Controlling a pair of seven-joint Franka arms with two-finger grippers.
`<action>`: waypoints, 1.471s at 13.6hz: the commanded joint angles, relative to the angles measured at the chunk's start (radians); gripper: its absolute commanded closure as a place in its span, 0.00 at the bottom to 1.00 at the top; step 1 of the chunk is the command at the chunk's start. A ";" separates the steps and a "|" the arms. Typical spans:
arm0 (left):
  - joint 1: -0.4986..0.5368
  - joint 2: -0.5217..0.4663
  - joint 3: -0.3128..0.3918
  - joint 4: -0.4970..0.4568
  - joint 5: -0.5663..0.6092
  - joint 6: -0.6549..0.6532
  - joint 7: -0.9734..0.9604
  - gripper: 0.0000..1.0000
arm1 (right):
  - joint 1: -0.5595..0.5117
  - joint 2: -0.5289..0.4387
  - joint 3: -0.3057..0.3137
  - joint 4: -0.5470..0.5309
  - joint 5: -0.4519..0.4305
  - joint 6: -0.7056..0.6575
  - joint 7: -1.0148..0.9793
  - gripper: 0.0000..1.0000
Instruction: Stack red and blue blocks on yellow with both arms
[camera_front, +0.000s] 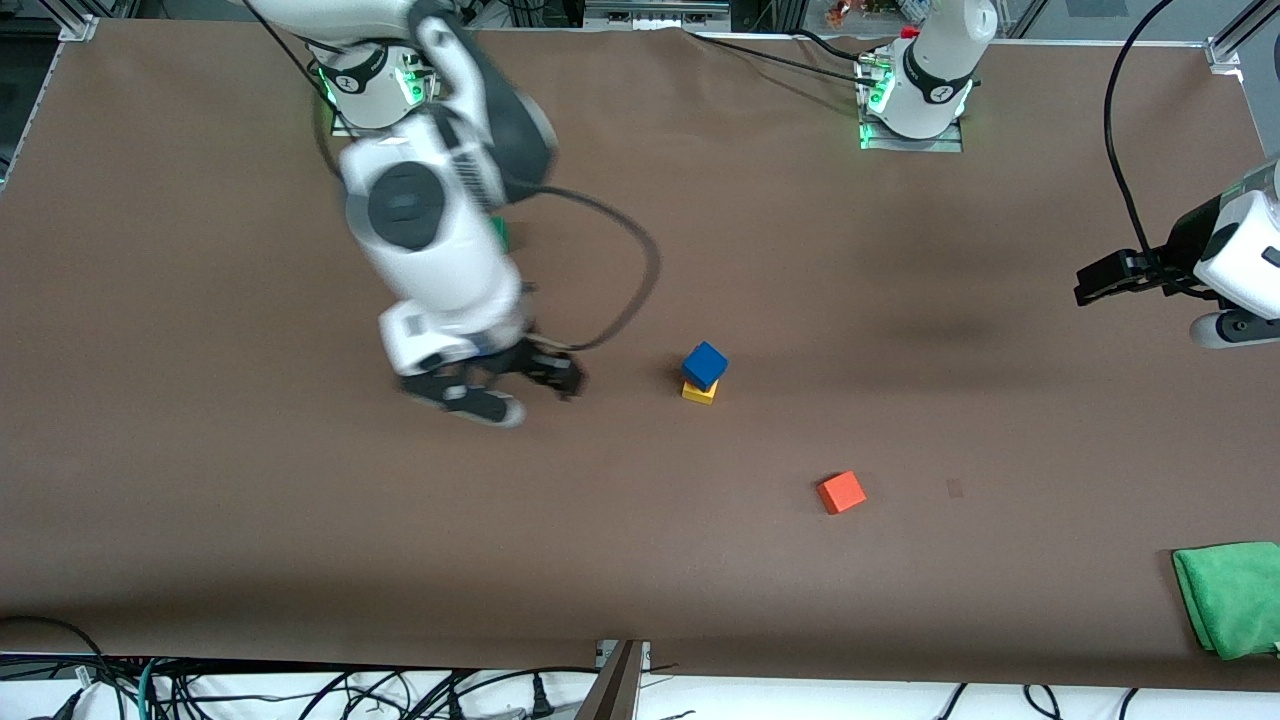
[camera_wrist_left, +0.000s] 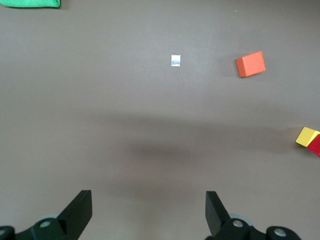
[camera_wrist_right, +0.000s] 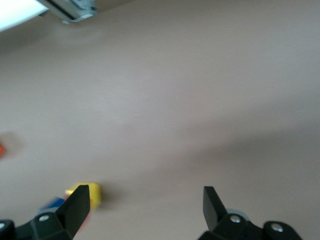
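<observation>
The blue cube (camera_front: 705, 364) tops a small stack in the middle of the table, with the yellow cube (camera_front: 699, 393) showing at its base. In the left wrist view the yellow cube (camera_wrist_left: 306, 135) and the red cube (camera_wrist_left: 316, 145) touch at the picture's edge. In the front view the red cube is hidden under the blue one. My right gripper (camera_front: 520, 392) is open and empty, raised over the table beside the stack toward the right arm's end. Its wrist view (camera_wrist_right: 145, 197) shows the yellow cube (camera_wrist_right: 95, 194) and the blue cube (camera_wrist_right: 52, 205). My left gripper (camera_front: 1100, 280) is open, empty and raised over the left arm's end (camera_wrist_left: 149, 200).
An orange-red cube (camera_front: 842, 492) lies nearer the front camera than the stack and also shows in the left wrist view (camera_wrist_left: 250, 64). A dark green cube (camera_front: 501, 235) is partly hidden by the right arm. A green cloth (camera_front: 1235, 596) lies at the corner by the left arm's end.
</observation>
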 joint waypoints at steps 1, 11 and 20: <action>0.001 0.000 0.001 0.007 -0.014 0.002 0.012 0.00 | -0.105 -0.178 0.012 -0.158 0.051 -0.134 -0.201 0.00; 0.003 0.000 -0.001 0.012 -0.013 0.002 0.014 0.00 | -0.190 -0.529 -0.071 -0.491 -0.039 -0.178 -0.540 0.00; 0.001 0.000 -0.001 0.014 -0.013 0.002 0.012 0.00 | -0.188 -0.505 -0.070 -0.429 -0.110 -0.213 -0.605 0.00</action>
